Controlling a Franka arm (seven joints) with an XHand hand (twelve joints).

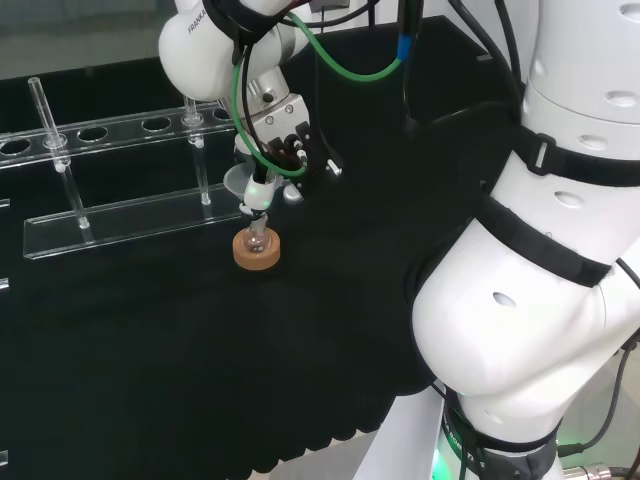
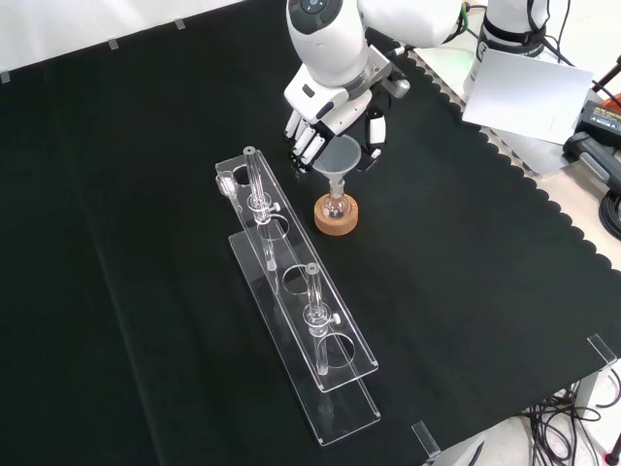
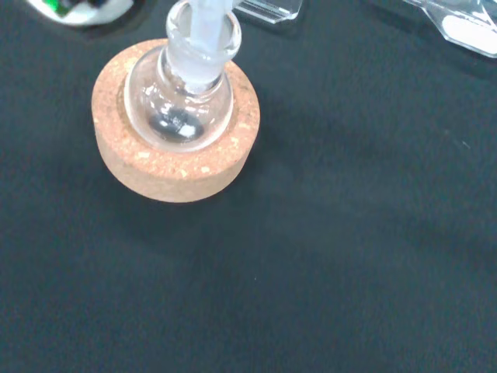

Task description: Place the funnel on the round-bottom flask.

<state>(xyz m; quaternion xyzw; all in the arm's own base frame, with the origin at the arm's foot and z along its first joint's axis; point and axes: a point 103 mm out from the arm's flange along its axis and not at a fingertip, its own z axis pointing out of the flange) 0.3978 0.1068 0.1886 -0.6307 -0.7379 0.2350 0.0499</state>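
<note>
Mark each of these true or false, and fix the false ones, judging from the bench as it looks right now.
1. The round-bottom flask sits in a cork ring. True.
2. The funnel lies flat on the cloth beside the rack. False: it is upright above the flask, with its stem in the flask's neck in the wrist view.
3. The hand is at the funnel, fingers around its bowl. True.
4. The flask stands inside the clear rack. False: it stands apart from the rack, on the black cloth.
5. The cork ring is red and ribbed. False: it is plain tan cork.
</note>
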